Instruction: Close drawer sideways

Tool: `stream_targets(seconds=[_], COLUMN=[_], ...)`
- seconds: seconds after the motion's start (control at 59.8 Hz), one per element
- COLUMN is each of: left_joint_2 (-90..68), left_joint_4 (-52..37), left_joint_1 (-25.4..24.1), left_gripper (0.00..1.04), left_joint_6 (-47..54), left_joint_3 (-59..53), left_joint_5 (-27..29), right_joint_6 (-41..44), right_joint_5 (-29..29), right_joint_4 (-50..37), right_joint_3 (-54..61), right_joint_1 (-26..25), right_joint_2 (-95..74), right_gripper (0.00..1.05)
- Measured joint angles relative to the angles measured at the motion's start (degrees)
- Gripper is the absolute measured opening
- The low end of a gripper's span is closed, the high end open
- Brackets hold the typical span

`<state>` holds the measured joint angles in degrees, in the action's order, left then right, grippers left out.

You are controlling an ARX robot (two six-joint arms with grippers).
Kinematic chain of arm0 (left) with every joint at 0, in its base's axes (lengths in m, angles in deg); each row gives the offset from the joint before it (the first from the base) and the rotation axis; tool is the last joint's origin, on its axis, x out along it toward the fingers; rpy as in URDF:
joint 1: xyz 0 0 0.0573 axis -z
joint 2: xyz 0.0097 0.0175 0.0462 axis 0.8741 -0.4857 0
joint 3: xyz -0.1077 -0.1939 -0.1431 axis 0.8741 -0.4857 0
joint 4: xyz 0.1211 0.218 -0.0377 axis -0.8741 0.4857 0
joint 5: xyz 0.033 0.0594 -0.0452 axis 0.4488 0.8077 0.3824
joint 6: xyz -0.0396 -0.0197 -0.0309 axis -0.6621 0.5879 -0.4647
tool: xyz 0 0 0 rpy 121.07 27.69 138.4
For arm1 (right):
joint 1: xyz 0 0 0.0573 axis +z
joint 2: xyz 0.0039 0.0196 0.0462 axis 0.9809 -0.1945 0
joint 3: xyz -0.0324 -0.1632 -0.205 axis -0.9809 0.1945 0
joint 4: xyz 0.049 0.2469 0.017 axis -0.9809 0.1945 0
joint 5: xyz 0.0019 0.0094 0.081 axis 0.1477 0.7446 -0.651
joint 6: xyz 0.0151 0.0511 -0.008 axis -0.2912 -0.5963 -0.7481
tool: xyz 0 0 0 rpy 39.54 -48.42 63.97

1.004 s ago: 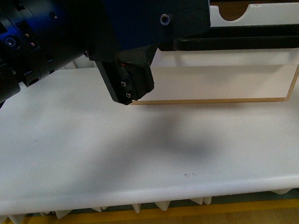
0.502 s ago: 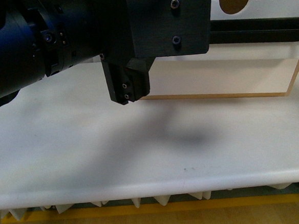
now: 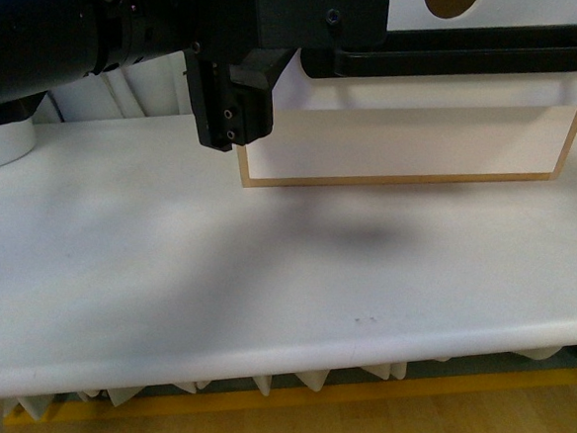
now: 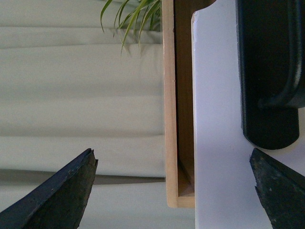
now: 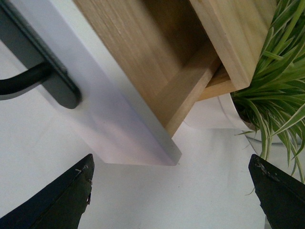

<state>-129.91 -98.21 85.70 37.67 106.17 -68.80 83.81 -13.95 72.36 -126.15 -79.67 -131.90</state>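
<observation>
The drawer has a wide white front with a long black bar handle. It stands pulled out over the white table. My left gripper is open at the drawer's left end. In the left wrist view the left gripper straddles the white front's edge, the handle's end near one finger. My right gripper is open and empty by the drawer's other end, where the wooden drawer side shows behind the front. The right gripper is out of the front view.
The handled white drawer front has a notch in its top edge. A green plant in a white pot stands beside the wooden cabinet. Plant leaves show past the cabinet's top.
My left arm has moved up in the front view and closer to the drawer's left end. The drawer has not visibly moved.
</observation>
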Motion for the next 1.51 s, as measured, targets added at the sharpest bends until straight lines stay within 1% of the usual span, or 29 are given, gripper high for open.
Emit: stream_targets(seconds=[0.134, 0.301, 0.519, 0.82, 1.121, 1.255, 1.506], left_joint_2=[-0.6, -2.9, -8.9, -14.6, -17.2, -17.2, -13.5], left_joint_4=[1.6, 3.2, 5.4, 6.6, 5.9, 5.4, 2.5], left_joint_1=[0.0, 0.0, -0.2, -0.3, -0.2, -0.2, -1.2], left_gripper=[0.98, 0.98, 0.98, 0.98, 0.98, 0.98, 0.98], left_joint_6=[0.7, 2.3, 4.7, 5.7, 5.6, 4.9, 1.1], left_joint_3=[1.4, 4.7, 12.3, 19.7, 22.1, 22.0, 16.7], left_joint_5=[0.1, 1.9, 2.9, 3.8, 4.2, 4.2, 4.3], right_joint_6=[-0.5, -0.9, -2.1, -3.5, -4.8, -5.9, -7.8], right_joint_5=[0.0, -0.4, -0.2, 0.2, 0.6, -0.4, -3.5], right_joint_4=[-0.1, -0.2, -1.7, -3.4, -5.2, -5.4, -5.2], right_joint_3=[-3.6, -7.3, -14.2, -21.8, -22.5, -21.7, -15.4], right_joint_1=[-0.9, -1.4, -2.2, -2.5, -3.0, -3.4, -3.5], right_joint_2=[-3.5, -7.6, -15.1, -22.5, -23.7, -23.1, -17.0], right_gripper=[0.95, 0.95, 0.95, 0.95, 0.95, 0.95, 0.95])
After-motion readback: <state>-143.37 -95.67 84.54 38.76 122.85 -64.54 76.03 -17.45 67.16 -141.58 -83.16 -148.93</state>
